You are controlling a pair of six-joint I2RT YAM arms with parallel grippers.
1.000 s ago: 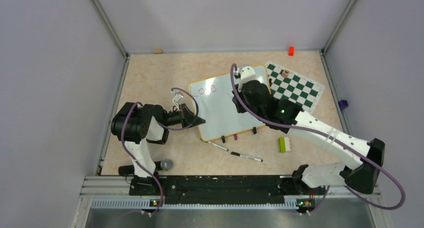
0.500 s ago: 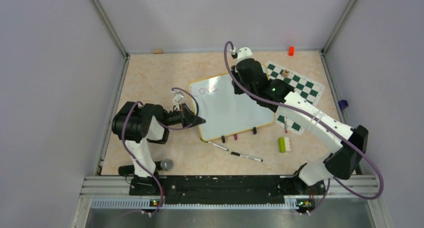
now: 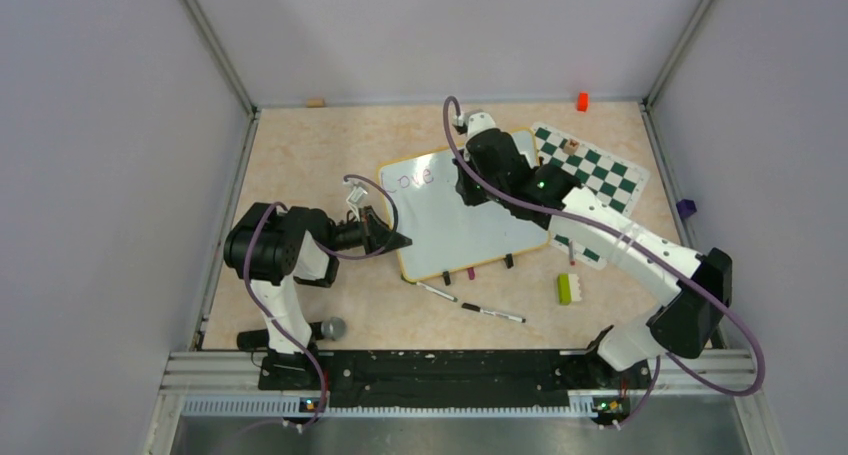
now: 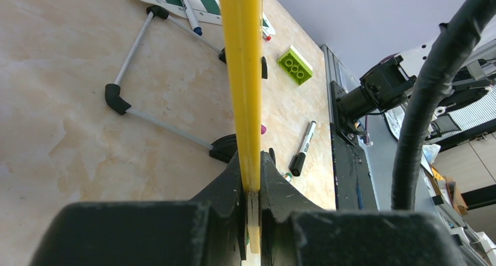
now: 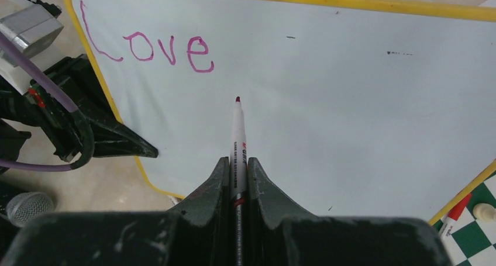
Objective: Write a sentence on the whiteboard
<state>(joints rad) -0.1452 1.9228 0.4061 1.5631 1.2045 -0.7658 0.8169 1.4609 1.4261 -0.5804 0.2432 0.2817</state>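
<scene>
The whiteboard [image 3: 450, 220] lies tilted mid-table, white with a yellow frame. The word "Love" [image 5: 149, 47] is written in purple at its top left; it also shows in the top view [image 3: 410, 179]. My left gripper [image 3: 400, 241] is shut on the board's left yellow edge [image 4: 243, 73]. My right gripper [image 5: 237, 163] is shut on a white marker [image 5: 238, 134] with a red tip, pointing at the board below and right of "Love"; the tip is well above the surface. In the top view the right gripper [image 3: 468, 180] is over the board's upper middle.
A green-and-white chess mat [image 3: 590, 175] lies right of the board with a piece on it. Two pens [image 3: 492, 313] and a green brick [image 3: 566, 288] lie in front. A microphone [image 3: 332, 327] lies by the left base. An orange block [image 3: 581, 101] sits by the back wall.
My right arm moved only a little and still hovers over the upper middle, just right of "Love". The left arm has not moved.
</scene>
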